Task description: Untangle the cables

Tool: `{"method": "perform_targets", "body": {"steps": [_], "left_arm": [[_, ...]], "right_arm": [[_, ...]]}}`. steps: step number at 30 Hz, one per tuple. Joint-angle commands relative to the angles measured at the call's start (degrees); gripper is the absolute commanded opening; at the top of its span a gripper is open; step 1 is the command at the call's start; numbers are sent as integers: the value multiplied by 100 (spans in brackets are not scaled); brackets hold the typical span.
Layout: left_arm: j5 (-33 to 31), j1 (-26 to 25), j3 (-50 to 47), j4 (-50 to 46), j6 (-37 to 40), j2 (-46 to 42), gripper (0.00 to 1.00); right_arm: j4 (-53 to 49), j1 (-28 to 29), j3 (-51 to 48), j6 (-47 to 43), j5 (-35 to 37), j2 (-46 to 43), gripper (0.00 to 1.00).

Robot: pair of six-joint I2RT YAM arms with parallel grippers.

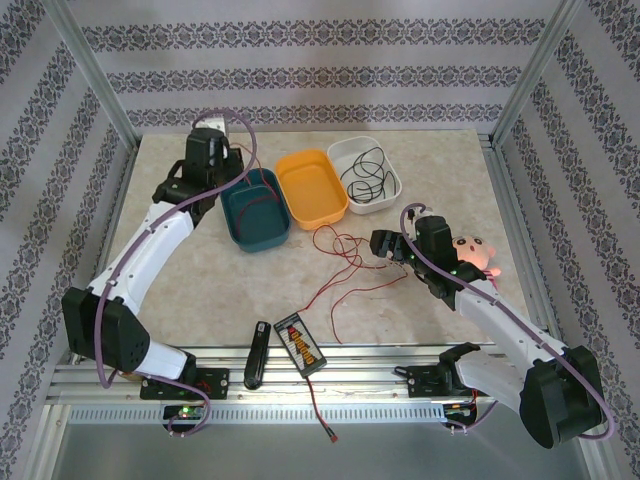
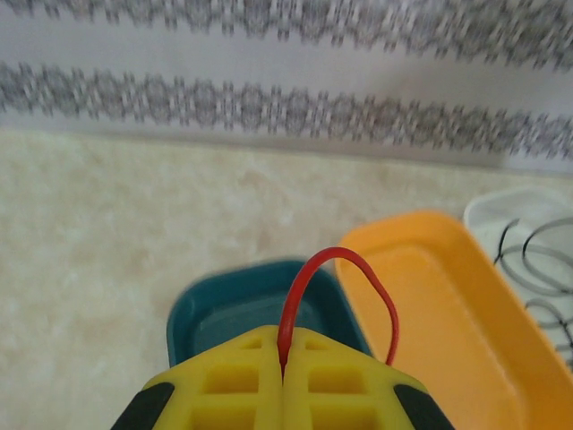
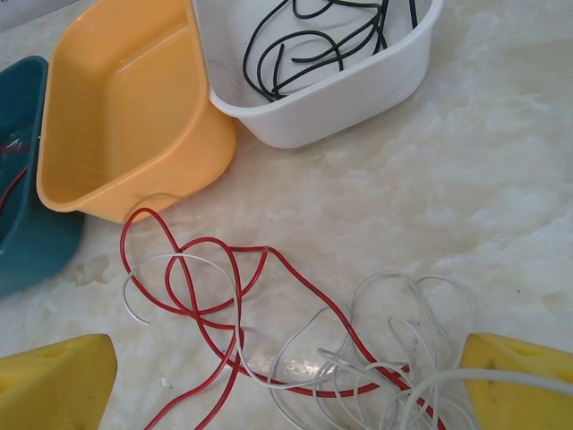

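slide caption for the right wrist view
Red cable and white cable tangled on the table between open fingers; black cable in white tray.

Loose cables (image 3: 266, 250) before middle tray (image 3: 125, 98)

Your left arm (image 1: 150, 245) and right arm (image 1: 500, 318) are both white-shelled links between bulky black joint housings, each trailed by a thick lilac cable (image 1: 247, 140) that loops free. Your left gripper (image 2: 283, 339) has bright yellow fingers (image 2: 233, 385) moulded with square pockets, black at the outer corners; your right gripper (image 3: 286, 358) shows the same yellow on its fingers (image 3: 54, 385)
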Motion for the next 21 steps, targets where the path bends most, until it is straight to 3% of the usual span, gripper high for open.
{"method": "perform_targets", "body": {"steps": [1, 8, 21], "left_arm": [[77, 58, -180, -331, -396, -63, 0], [-592, 64, 61, -1054, -186, 416, 0], [-605, 70, 1183, -1197, -611, 2186, 0]], "right_arm": [[-37, -72, -21, 67, 178, -132, 98], [48, -89, -87, 100, 152, -102, 98], [-61, -88, -170, 160, 151, -331, 98]]}}
